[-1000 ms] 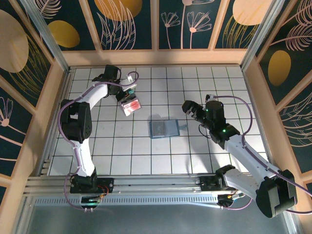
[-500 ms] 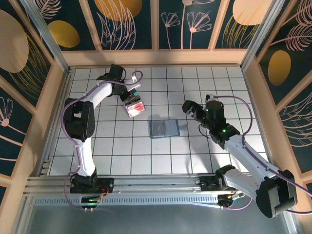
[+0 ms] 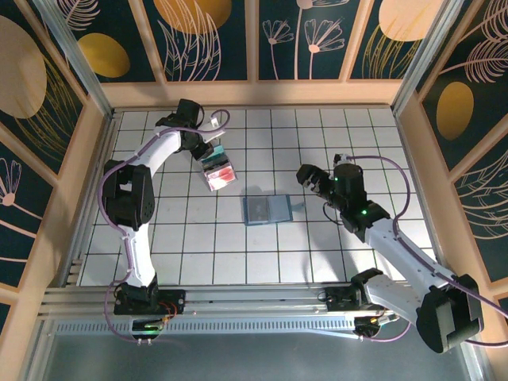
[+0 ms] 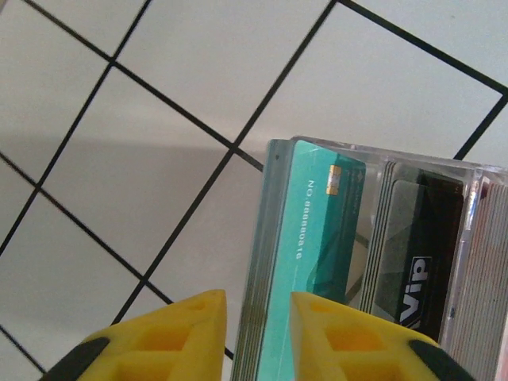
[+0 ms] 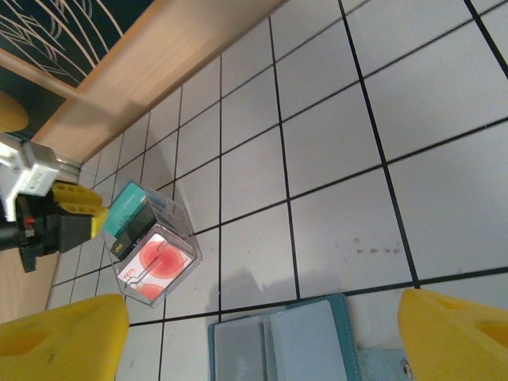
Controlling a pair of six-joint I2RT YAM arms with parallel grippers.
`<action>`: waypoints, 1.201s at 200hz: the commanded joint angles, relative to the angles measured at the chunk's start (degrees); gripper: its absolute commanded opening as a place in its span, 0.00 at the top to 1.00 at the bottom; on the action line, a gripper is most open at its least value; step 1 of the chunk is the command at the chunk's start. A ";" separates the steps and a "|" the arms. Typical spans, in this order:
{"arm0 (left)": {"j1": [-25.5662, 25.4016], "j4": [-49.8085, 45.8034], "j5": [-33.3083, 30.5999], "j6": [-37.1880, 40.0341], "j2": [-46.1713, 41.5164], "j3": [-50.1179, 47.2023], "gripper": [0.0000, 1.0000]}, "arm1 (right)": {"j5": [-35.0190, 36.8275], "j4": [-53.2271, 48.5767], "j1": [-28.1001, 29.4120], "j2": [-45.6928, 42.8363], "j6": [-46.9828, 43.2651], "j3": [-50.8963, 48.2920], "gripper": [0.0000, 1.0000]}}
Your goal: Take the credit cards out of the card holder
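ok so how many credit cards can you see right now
3, clustered together at the left fingers: a teal card, a black card next to it, and a red-pink card. More may be hidden between them.

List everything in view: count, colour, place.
card holder: 1, teal with blue-grey inside, open flat at table centre
clear box: 1, transparent, far left of the card holder
cards: at least 3, teal, black, red-pink, stacked in the clear box
table: 1, white tiles, black lines
left gripper: 1, yellow fingers, astride the clear box's edge
right gripper: 1, yellow fingers, open, by the card holder's far right
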 commanded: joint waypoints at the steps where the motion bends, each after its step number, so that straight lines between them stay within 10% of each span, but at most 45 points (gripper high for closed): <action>1: -0.28 1.10 1.38 -4.33 -7.34 -0.59 0.66 | 2.86 -2.52 2.12 2.02 -1.59 3.23 0.17; 76: -0.31 30.32 2.43 -32.39 -31.76 -24.94 0.02 | 10.28 -12.87 13.37 13.86 -4.99 11.40 0.38; 170: -0.31 39.96 -12.60 -58.80 -54.61 -53.71 0.01 | 11.63 -19.29 24.06 31.60 -7.30 21.40 0.63; 240: -0.36 42.58 -18.82 -67.81 -59.23 -60.34 0.01 | 12.02 -22.88 27.11 42.79 -7.89 28.19 0.62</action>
